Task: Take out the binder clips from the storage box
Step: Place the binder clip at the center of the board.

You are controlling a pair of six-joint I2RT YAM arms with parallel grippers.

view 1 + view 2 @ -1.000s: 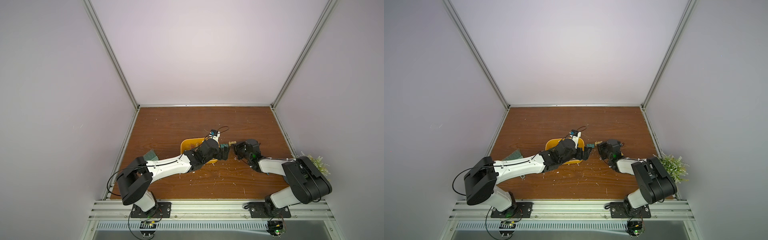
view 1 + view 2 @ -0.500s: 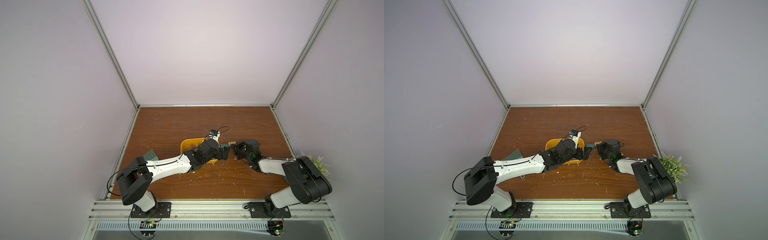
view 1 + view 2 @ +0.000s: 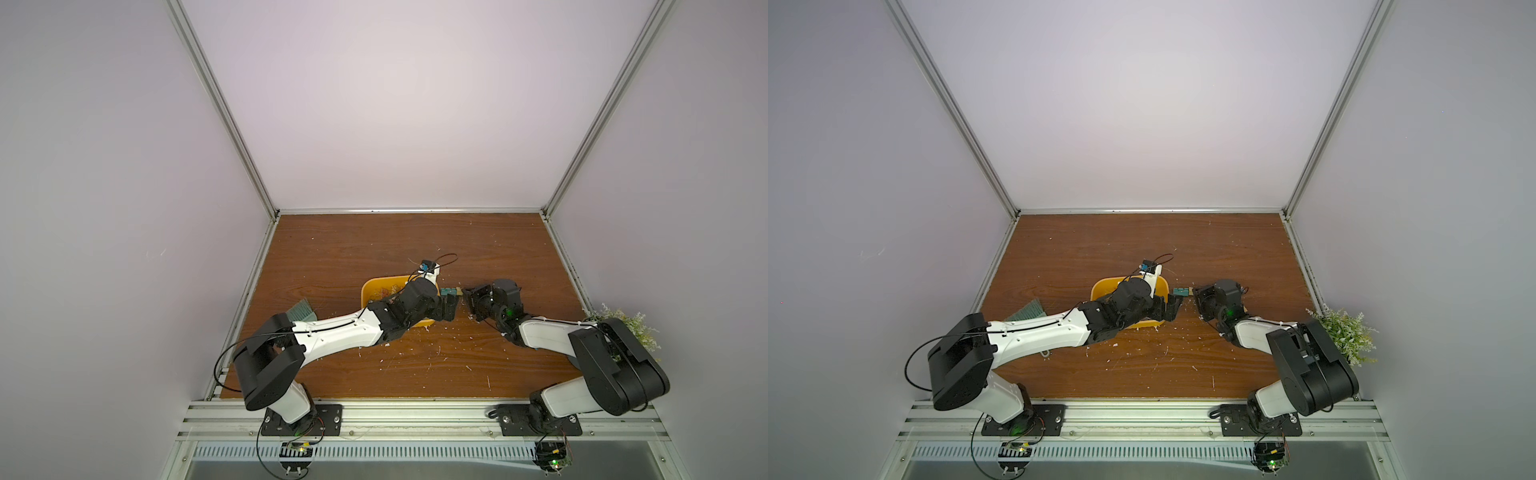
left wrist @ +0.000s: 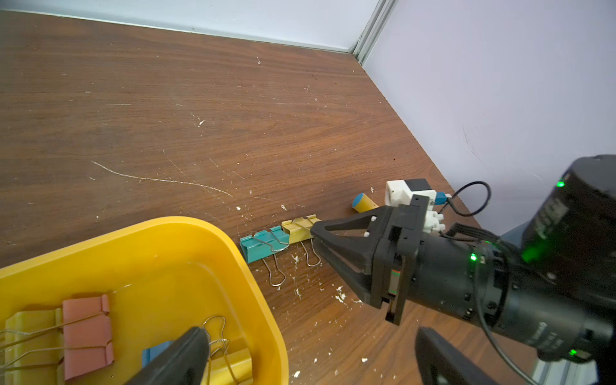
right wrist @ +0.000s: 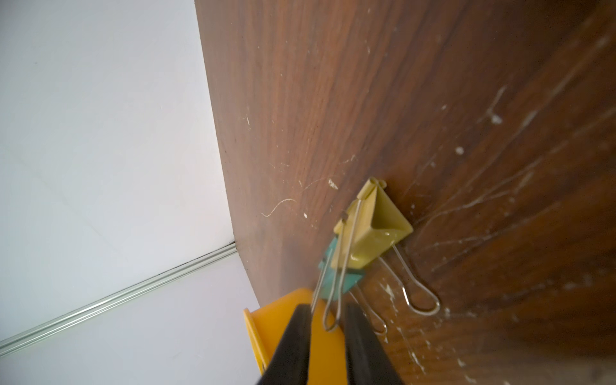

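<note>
Tho yellow clip (image 5: 373, 230) + teal clip (image 4: 263, 246) lie on the table (image 4: 200, 100) at tips of right pincer (image 5: 326, 310), w/ jaws slightly apart round yellow's handle, several binder clips (image 4: 86, 333) are left in storage box (image 4: 200, 223) by wide-apart left pincer (image 4: 310, 333).

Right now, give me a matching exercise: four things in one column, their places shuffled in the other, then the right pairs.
1 pink clip
2 teal clip
3 plant
4 right fingers

A on the table, just outside the tray
B either side of a yellow clip's wire handle
C at the table's right edge
D inside the tray

Pairs: 1-D, 2-A, 3-C, 4-B
</note>
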